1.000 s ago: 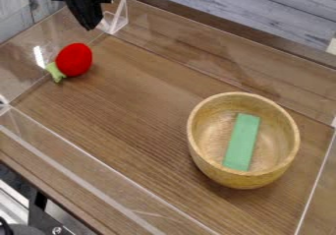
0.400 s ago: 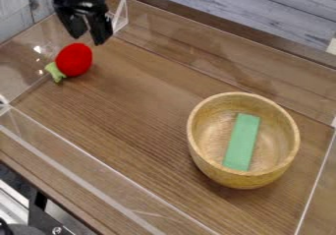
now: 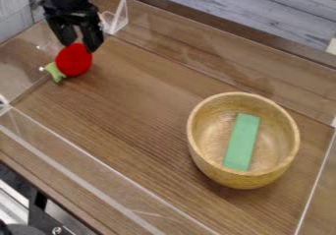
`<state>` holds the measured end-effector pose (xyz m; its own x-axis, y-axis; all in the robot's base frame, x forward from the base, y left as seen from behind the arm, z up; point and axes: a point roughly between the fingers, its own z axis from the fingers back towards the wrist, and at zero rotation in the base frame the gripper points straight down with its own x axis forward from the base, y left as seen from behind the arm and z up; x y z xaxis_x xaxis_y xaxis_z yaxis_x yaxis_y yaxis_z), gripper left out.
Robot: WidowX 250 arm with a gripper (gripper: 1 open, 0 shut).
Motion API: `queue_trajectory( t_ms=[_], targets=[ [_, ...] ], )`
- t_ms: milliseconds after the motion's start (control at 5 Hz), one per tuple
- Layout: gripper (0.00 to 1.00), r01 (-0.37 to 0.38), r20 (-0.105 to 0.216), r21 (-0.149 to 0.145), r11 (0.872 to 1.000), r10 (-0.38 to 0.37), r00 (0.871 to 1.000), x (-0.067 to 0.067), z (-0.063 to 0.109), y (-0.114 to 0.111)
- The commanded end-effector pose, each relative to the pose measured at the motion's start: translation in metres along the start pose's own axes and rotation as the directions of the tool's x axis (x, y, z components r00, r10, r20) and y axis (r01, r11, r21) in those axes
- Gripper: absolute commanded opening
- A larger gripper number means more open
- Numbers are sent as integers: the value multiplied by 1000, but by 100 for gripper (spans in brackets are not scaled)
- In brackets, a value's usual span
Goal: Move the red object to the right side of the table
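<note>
A brown wood-grain counter (image 3: 144, 101) fenced by low clear walls fills the view, with pale planks behind it. Near the far left corner lies the red toy fruit (image 3: 74, 59), its small green stem pointing toward the left edge. Toward the near right corner sits a wooden bowl (image 3: 243, 139) with a flat green block (image 3: 243, 141) inside, well apart from the fruit.

A second ago the dark hand (image 3: 74, 34) hung closed farther back, beside the rear wall. It has since spread its fingers wide and come down and leftward, so that it now stands just above the fruit, pointing downward, one finger to either side of the fruit's top. Nothing is held yet; whether the fingers already touch the fruit cannot be told.

The fruit has not shifted, so the carry to the right side has not begun. The likely step in hand is the final drop around the fruit, followed by closing on it.
</note>
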<state>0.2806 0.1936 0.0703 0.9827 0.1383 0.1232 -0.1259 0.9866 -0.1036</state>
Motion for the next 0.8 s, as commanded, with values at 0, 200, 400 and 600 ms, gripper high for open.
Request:
queue_trajectory(
  t_ms=[0,200,400,600],
  targets=[
    [0,1,28,31,1000,-2,1000,6,9,5],
    [0,1,36,29,1000,-2,999,11,22,-3],
    [0,-50,61,31,998,48,997,17,32,-14],
    [0,-91,89,28,995,88,992,24,44,-27]
  ],
)
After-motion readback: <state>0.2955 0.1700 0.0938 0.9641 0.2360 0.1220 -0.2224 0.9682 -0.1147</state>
